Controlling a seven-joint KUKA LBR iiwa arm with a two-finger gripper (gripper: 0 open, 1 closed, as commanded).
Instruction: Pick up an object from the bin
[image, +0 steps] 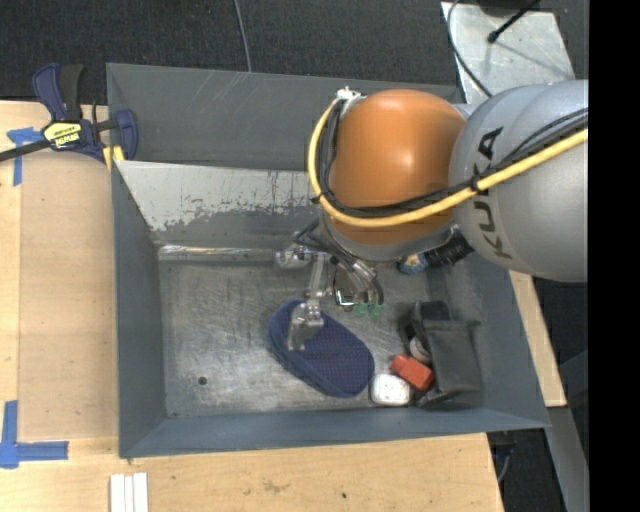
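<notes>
My gripper (334, 306) hangs low in the middle of the bin, under the orange dome, and stands open. Its left fingertip (310, 318) rests on the upper left edge of a dark blue oval pad (328, 360) lying flat on the bin floor. The right fingertip (356, 294) is above the pad's far edge, beside a small green thing (372, 309). Nothing shows between the fingers.
At the bin's front right lie a white rounded thing (390, 390), an orange piece (412, 373) and a black boxy thing (452, 355), close together. The arm covers the back right of the bin. The left half of the floor is bare metal.
</notes>
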